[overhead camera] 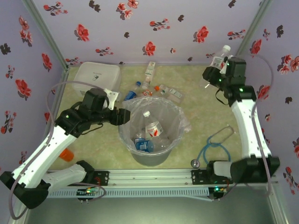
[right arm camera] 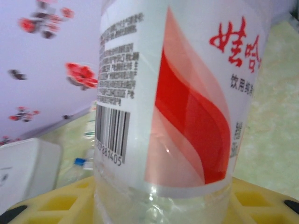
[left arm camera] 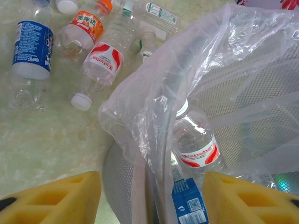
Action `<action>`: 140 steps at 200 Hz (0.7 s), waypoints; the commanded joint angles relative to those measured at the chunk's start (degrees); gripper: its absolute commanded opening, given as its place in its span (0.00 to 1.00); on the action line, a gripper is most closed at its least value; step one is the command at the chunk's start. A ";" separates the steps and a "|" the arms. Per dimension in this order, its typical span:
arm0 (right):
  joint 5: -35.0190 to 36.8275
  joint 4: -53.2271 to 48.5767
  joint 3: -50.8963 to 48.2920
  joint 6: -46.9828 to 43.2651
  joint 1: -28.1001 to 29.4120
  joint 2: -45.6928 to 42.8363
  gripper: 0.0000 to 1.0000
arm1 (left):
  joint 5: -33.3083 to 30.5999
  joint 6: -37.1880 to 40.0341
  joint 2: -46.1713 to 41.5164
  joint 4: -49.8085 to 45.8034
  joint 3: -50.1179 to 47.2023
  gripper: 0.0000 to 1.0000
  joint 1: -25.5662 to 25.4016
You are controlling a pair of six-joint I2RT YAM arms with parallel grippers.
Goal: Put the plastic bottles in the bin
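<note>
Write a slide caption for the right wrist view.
Right gripper holding a clear bottle with a red-and-white label, floral wall and white container behind.

Enclosure: back wall point(overhead camera: 154, 28), left wall point(overhead camera: 18, 56) and right wall point(overhead camera: 286, 107) papered pale lilac, with a red and dark flower print. Bare metal posts point(overhead camera: 46, 35) at far corners. Tabletop point(overhead camera: 205, 107) pale yellow-green, marbled. Metal rail point(overhead camera: 149, 177) along near edge. Light even, diffuse.

Overhead rear view, close wrist views; bin point(overhead camera: 150, 159) shared with left.
</note>
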 commanded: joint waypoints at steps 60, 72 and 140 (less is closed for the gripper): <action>1.00 -14.89 9.26 -8.02 25.44 -11.09 0.41 | -2.42 -1.93 -0.30 5.73 -3.50 0.48 -0.90; 4.98 -17.89 11.15 -10.36 32.33 -9.33 0.40 | -3.22 -2.11 -0.28 5.74 -3.52 0.47 -0.90; 9.32 -17.20 5.62 -17.12 55.19 -2.54 0.41 | -4.57 -3.35 0.01 6.13 -3.69 0.42 -1.07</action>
